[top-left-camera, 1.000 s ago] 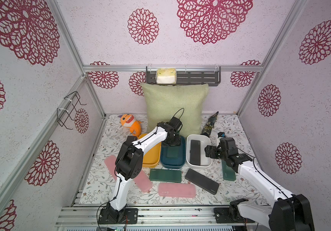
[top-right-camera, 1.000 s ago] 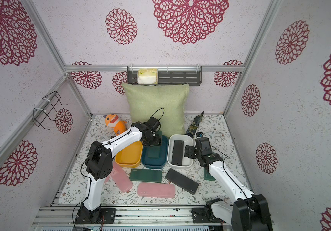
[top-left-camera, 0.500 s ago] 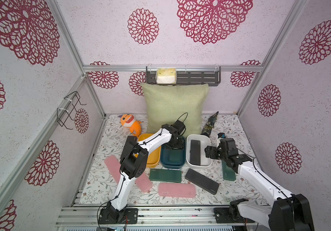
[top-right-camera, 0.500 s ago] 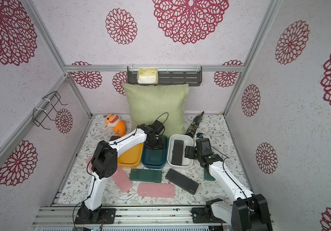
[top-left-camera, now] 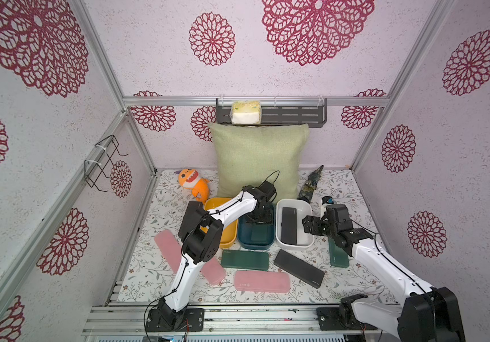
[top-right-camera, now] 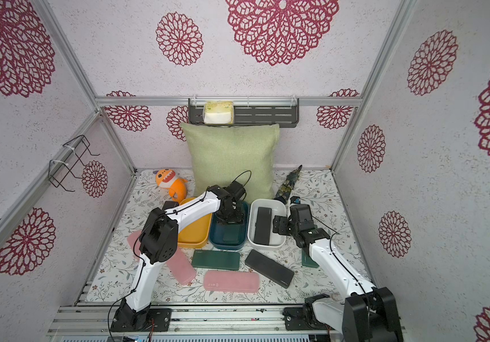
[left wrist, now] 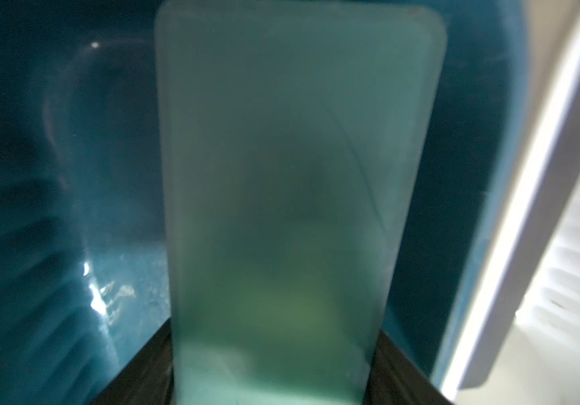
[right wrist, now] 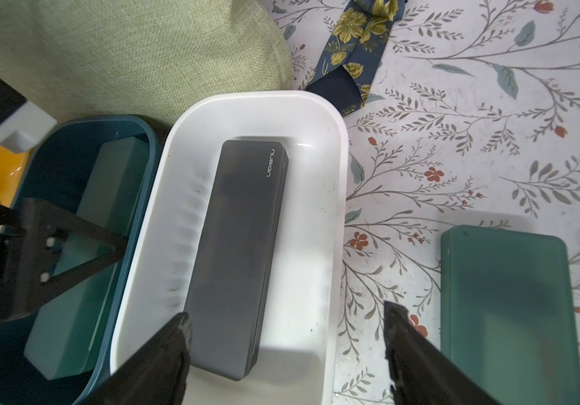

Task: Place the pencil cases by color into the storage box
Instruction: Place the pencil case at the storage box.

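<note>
My left gripper (top-left-camera: 260, 218) reaches down into the teal tub (top-left-camera: 255, 246), shut on a dark green pencil case (left wrist: 281, 175) that lies lengthwise inside it. My right gripper (right wrist: 286, 322) hangs open over the near right rim of the white tub (right wrist: 337, 210), nothing between its fingers. A black pencil case (right wrist: 239, 245) lies in that tub. On the mat lie a green case (top-left-camera: 244, 259), a black case (top-left-camera: 299, 268), a pink case (top-left-camera: 262, 281) and pink cases (top-left-camera: 168, 248) partly hidden by the left arm. Another green case (right wrist: 505, 315) lies beside the right arm.
A yellow tub (top-left-camera: 227, 241) stands left of the teal one, under the left arm. Behind the tubs lean a green cushion (top-left-camera: 258, 160), an orange plush toy (top-left-camera: 193, 185) and a folded floral umbrella (top-left-camera: 311, 183). A wall shelf (top-left-camera: 294, 114) holds a sponge.
My left gripper has come forward and lower into the teal tub with the green case, and its elbow has swung right. The right arm has not moved.
</note>
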You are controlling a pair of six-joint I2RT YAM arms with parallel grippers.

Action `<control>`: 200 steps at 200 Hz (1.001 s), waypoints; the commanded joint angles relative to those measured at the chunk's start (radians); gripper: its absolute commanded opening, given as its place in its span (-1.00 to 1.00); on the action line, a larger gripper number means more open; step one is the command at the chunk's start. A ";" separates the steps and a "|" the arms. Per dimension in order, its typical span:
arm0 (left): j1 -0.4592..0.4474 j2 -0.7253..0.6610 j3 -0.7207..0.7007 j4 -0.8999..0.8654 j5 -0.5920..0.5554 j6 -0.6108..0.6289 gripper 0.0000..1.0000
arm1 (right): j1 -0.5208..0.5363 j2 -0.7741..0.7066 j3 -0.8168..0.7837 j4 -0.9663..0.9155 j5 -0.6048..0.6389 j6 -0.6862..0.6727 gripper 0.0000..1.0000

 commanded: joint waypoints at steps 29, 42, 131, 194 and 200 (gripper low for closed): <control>-0.006 0.051 0.034 -0.005 0.005 -0.003 -0.40 | -0.007 0.000 -0.012 0.023 -0.013 -0.020 0.75; -0.006 0.057 0.038 -0.004 0.004 -0.003 -0.38 | -0.007 0.002 -0.012 0.027 -0.013 -0.020 0.75; -0.005 0.082 0.055 -0.023 0.004 -0.003 0.14 | -0.008 0.022 -0.011 0.042 -0.028 -0.021 0.76; -0.005 0.078 0.059 -0.030 -0.002 -0.005 0.45 | -0.009 0.027 -0.016 0.045 -0.029 -0.024 0.76; -0.005 0.078 0.060 -0.029 -0.002 -0.005 0.47 | -0.009 0.027 -0.017 0.045 -0.029 -0.023 0.76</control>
